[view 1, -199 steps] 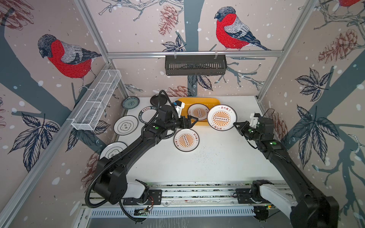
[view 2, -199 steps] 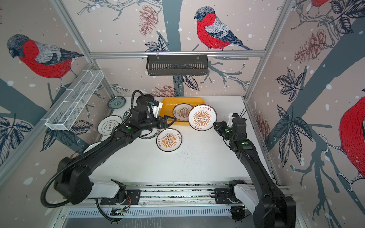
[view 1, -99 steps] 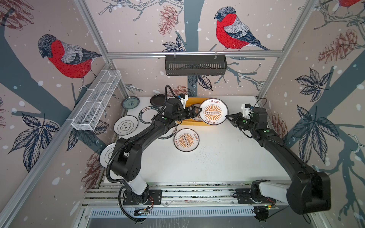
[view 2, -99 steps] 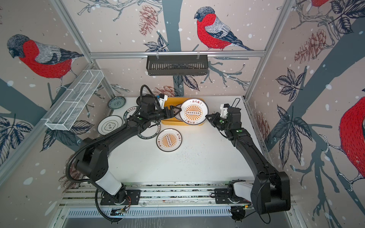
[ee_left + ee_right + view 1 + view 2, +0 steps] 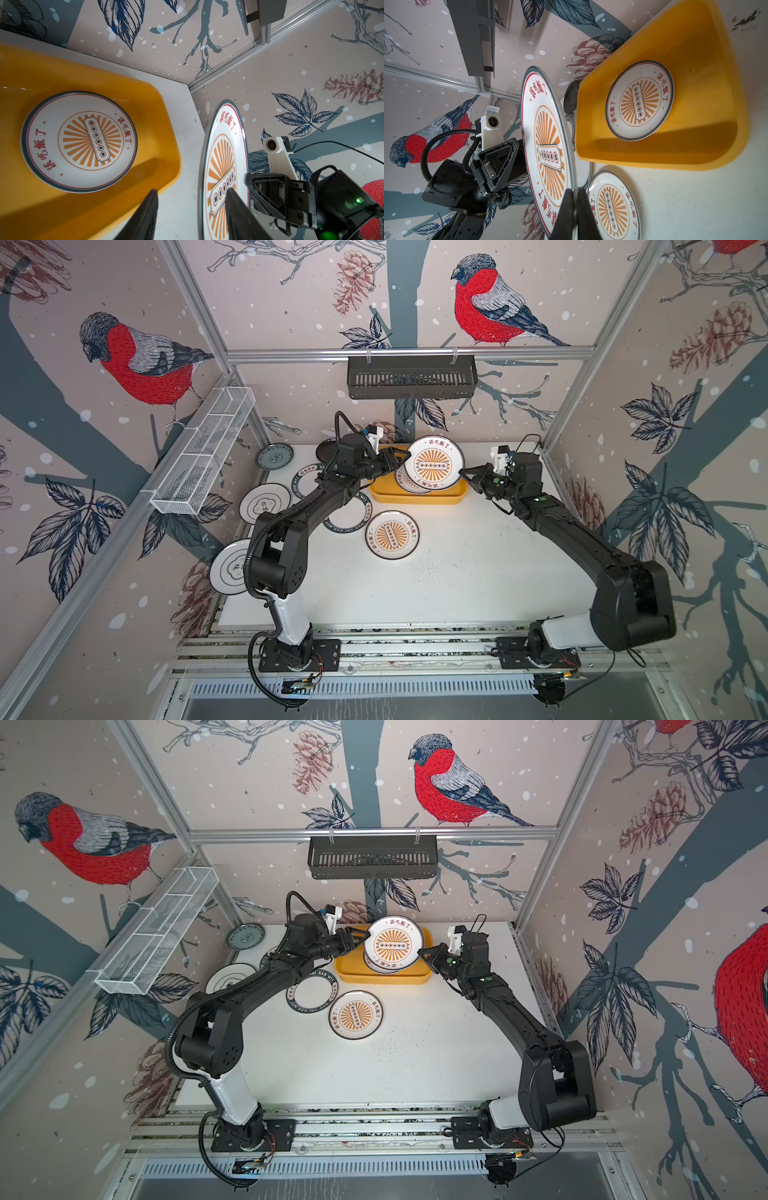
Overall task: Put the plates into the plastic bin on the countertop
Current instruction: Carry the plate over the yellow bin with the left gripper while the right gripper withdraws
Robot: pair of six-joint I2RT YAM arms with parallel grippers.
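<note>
A round white orange-sunburst plate [image 5: 434,464] hangs above the shallow yellow plastic bin [image 5: 415,499], in which a matching plate [image 5: 79,141] lies flat. The right gripper [image 5: 466,476] clamps the raised plate's rim. The left gripper [image 5: 401,457] has its fingers apart, astride the opposite rim.

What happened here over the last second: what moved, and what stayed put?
The right arm swung the sunburst plate, pinched in its jaws, leftward until it hangs over the plastic bin. The left arm moved level to meet it, jaws open at the plate's left rim, not gripping it. Unchanged: the right jaws' hold, the plate in the bin, the plate on the countertop.
</note>
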